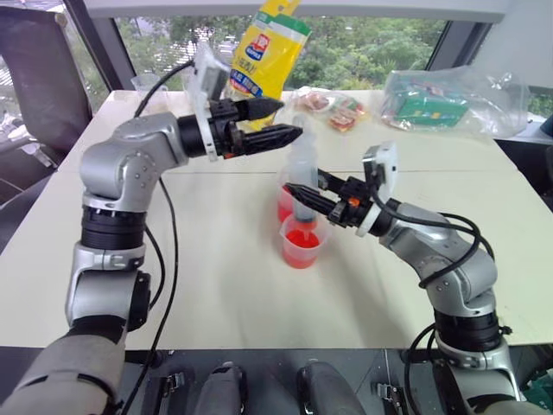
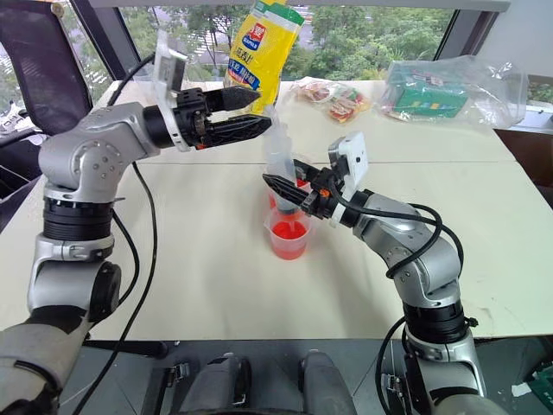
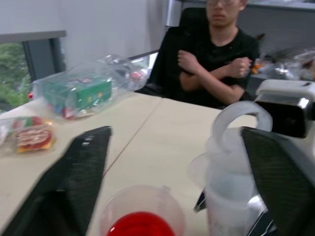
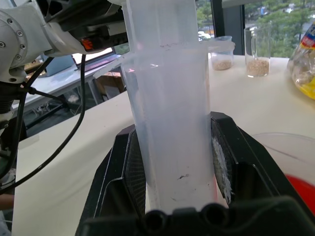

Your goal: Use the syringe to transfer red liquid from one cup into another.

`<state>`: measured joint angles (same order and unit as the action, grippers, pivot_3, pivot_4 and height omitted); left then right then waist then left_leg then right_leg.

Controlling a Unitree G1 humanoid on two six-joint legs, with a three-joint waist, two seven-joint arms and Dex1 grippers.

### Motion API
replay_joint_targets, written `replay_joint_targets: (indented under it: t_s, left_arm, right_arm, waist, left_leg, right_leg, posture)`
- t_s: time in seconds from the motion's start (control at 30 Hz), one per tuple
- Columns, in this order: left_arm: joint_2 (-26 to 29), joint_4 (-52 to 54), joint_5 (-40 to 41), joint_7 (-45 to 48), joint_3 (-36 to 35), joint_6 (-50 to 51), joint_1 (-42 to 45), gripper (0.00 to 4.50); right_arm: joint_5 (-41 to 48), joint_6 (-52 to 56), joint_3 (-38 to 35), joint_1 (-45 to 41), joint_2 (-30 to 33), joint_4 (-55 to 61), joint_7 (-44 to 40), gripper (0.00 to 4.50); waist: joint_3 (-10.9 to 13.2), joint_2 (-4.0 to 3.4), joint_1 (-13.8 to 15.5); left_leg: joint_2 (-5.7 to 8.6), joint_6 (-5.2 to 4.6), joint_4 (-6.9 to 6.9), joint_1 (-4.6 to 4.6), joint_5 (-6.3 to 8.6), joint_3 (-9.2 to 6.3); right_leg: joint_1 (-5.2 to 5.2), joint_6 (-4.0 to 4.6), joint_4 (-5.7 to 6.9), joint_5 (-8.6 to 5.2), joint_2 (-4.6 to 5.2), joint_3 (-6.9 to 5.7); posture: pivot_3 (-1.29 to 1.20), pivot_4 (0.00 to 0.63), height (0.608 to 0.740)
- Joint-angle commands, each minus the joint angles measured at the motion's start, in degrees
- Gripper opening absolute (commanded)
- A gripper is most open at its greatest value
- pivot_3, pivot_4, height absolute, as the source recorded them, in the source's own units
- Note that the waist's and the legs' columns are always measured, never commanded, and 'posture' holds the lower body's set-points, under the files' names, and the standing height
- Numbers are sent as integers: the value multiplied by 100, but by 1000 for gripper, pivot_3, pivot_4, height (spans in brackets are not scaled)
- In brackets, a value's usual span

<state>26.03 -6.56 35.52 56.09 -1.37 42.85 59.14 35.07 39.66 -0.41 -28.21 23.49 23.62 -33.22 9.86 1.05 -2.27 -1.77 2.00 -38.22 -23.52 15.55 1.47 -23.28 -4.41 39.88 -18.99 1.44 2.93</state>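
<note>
The clear syringe (image 1: 302, 169) stands upright over the table with my right gripper (image 1: 308, 194) shut around its barrel (image 4: 172, 147). Its lower end reaches down into the nearer small cup (image 1: 304, 242), which holds red liquid (image 1: 301, 237). A second red-tinted cup (image 1: 284, 204) stands just behind it and appears again in the left wrist view (image 3: 140, 216). My left gripper (image 1: 290, 119) is open and level beside the syringe's top. The plunger's ring (image 3: 241, 118) sits between its fingers, close to one finger (image 3: 280, 182).
A yellow bag (image 1: 268, 47) stands at the table's far side, with snack packets (image 1: 333, 108) and a clear bag holding a green box (image 1: 441, 99) to its right. Two clear cups with brownish contents (image 4: 256, 56) stand farther off. A person (image 3: 216, 54) sits beyond the table.
</note>
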Motion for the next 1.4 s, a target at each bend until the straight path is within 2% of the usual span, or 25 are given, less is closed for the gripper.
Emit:
replay_joint_targets:
  t_s: [0.03, 0.1, 0.17, 0.2, 0.43, 1.07, 1.27, 1.4]
  left_arm:
    - [-105, 89, 27, 60, 71, -39, 146, 2120]
    - [-147, 136, 54, 110, 113, 6, 134, 1235]
    - [-166, 188, 76, 171, 149, 59, 115, 132]
    - [-161, 218, 101, 221, 171, 106, 105, 51]
    - [-80, 589, 194, 509, 387, 319, -113, 51]
    - [-207, 1029, 118, 410, 749, 437, -521, 51]
    - [-199, 1044, 121, 372, 722, 435, -521, 51]
    - [-46, 931, 173, 310, 434, 476, -353, 51]
  right_arm:
    - [114, -99, -30, -64, -8, 349, -29, 1464]
    - [116, -98, -22, -42, -4, 358, -29, 1464]
    - [121, -100, -19, -31, -6, 361, -23, 1464]
    - [114, -106, -18, -27, -3, 354, -21, 1464]
    - [230, -28, -149, -190, -28, 323, 53, 1464]
    - [463, 174, -464, -779, 27, 189, 164, 1464]
    - [536, 248, -472, -774, 40, 187, 184, 1464]
    - [505, 269, -376, -586, 59, 180, 127, 1464]
  waist:
    - [0, 0, 0]
    - [0, 0, -5]
    - [0, 0, -16]
    - [0, 0, -18]
    - [0, 0, -12]
    - [0, 0, -11]
    - [0, 0, -10]
    - [0, 0, -11]
  left_leg:
    - [0, 0, 0, 0, 0, 0]
    - [0, 0, 0, 0, 0, 0]
    - [0, 0, 1, 0, 0, 0]
    - [-1, 0, 1, 0, 0, 0]
    - [-1, 0, 1, 0, 0, -1]
    - [-1, 0, 0, 0, 0, -2]
    - [-1, 0, 0, 0, 0, -2]
    - [-1, 0, 0, 0, 0, -2]
  right_leg:
    - [0, 0, -1, 0, 0, 0]
    - [1, 0, -1, 0, 0, 0]
    - [1, 0, -1, 0, -1, 0]
    - [1, 0, -1, 0, -2, 0]
    - [1, 0, -1, 0, -2, 0]
    - [2, 0, -2, 0, -1, 0]
    - [2, 0, -2, 0, -1, 0]
    - [2, 0, -2, 0, -1, 0]
  posture:
    - [0, 150, 740]
    - [0, 150, 740]
    - [0, 150, 740]
    - [0, 150, 740]
    - [0, 150, 740]
    - [0, 150, 740]
    - [0, 150, 740]
    - [0, 150, 740]
